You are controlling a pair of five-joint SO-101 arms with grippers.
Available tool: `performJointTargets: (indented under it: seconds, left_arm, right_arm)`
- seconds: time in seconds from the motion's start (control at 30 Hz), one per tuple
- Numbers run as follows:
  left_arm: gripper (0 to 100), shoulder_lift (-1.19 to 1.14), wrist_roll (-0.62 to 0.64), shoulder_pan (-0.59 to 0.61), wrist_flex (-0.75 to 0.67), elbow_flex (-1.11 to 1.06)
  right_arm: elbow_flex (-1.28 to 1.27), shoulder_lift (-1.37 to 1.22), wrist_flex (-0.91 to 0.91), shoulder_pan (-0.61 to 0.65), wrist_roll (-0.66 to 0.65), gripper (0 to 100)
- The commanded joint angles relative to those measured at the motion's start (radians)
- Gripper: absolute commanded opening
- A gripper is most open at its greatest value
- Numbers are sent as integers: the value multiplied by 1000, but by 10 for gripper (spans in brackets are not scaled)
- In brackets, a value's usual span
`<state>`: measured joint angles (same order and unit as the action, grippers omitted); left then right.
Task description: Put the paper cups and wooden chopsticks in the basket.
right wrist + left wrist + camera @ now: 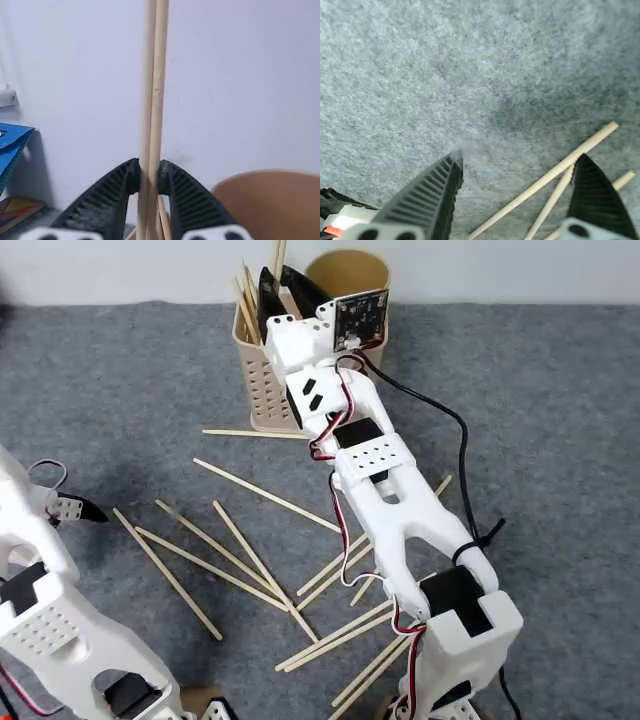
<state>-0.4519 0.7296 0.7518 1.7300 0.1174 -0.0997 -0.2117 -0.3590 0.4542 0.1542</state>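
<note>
Two pale, round wooden chopsticks [153, 100] stand upright side by side, pinched between the black ribbed jaws of the right gripper [148, 176], which is clenched tight on them. In the high view this gripper [287, 292] sits over the beige perforated plastic basket [260, 400] at the far edge of the table, with the white right arm [400, 510] stretched out toward it. Several sticks [245, 298] already lean out of the basket at one corner. A brown paper cup [350, 265] rises just beside the gripper; whether it stands inside the basket or behind it cannot be told. Its rim also shows in the right wrist view [270, 197].

The loose chopsticks [268, 496] lie scattered on the grey felt table cover [560, 400], some crossing each other, some passing under the right arm, one just in front of the basket's base. The left gripper [520, 160] hangs low over the felt with its jaws spread wide and nothing between them; the ends of three stick ends [555, 172] lie by one jaw. In the high view it [80, 510] is at the left edge, well apart from the basket
</note>
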Motion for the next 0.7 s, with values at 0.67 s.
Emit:
performJointTargets:
  seconds: [0.67]
  left_arm:
    - [329,74,-6,5,21,-1]
  right_arm:
    - [109,148,246,77,38,72]
